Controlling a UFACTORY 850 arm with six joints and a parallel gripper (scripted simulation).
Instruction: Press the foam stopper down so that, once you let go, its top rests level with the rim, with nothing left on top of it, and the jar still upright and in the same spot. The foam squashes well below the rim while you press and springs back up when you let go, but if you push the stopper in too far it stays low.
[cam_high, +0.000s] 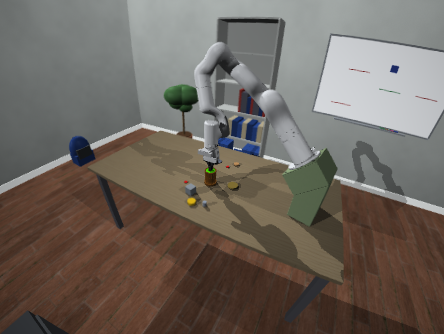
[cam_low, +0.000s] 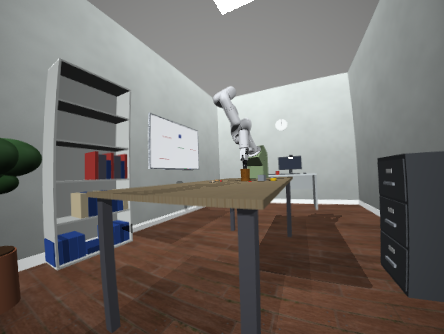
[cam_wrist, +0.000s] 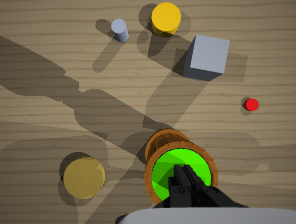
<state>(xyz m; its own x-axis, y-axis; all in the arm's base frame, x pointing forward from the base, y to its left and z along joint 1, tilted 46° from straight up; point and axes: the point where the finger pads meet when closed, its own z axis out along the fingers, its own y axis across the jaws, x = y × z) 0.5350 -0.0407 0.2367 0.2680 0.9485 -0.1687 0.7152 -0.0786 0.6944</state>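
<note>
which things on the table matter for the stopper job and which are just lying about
Job:
jar
green stopper
gripper, shut and empty, over the stopper

Lying about:
grey cube
yellow disc
small grey cylinder
mustard disc
red button

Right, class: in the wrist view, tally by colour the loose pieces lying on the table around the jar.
Grey: 2, cube, small cylinder
Yellow: 2, bright disc, dull disc
Red: 1, button
Total: 5
</note>
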